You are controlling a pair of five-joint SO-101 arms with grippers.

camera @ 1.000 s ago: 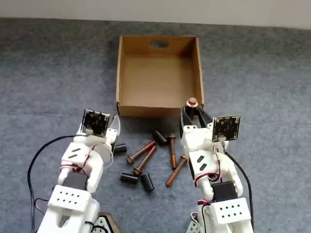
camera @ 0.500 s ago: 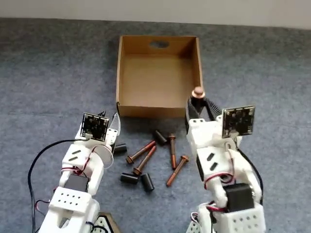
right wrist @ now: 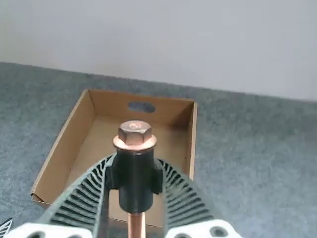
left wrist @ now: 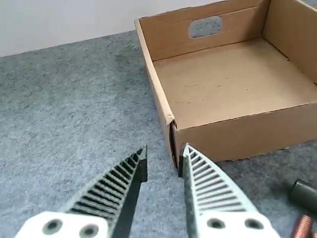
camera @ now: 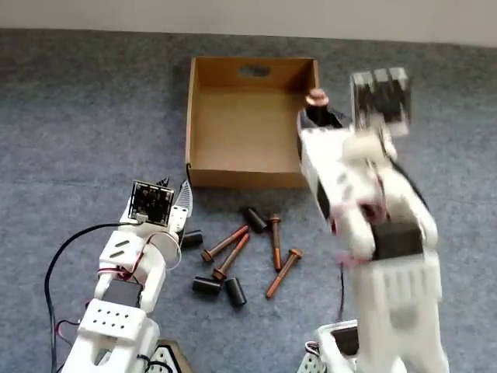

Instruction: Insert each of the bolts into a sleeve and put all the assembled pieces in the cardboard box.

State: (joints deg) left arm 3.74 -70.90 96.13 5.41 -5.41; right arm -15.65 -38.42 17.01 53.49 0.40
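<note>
Since your right hand grips the sleeved bolt upright short of the box, it shouldn't drop yet. Your left hand is released, empty.

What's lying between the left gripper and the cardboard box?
Only bare carpet: in the left wrist view the left gripper sits just short of the front corner of the cardboard box.

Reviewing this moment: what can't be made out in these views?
- High view: the right arm is blurred, so how far short of the cardboard box the assembled piece hangs is unclear.
- Right wrist view: the assembled piece's shank tip, past the right gripper, is cut off by the frame edge.
- Left wrist view: beyond the left gripper, a loose sleeve is cut by the edge.
</note>
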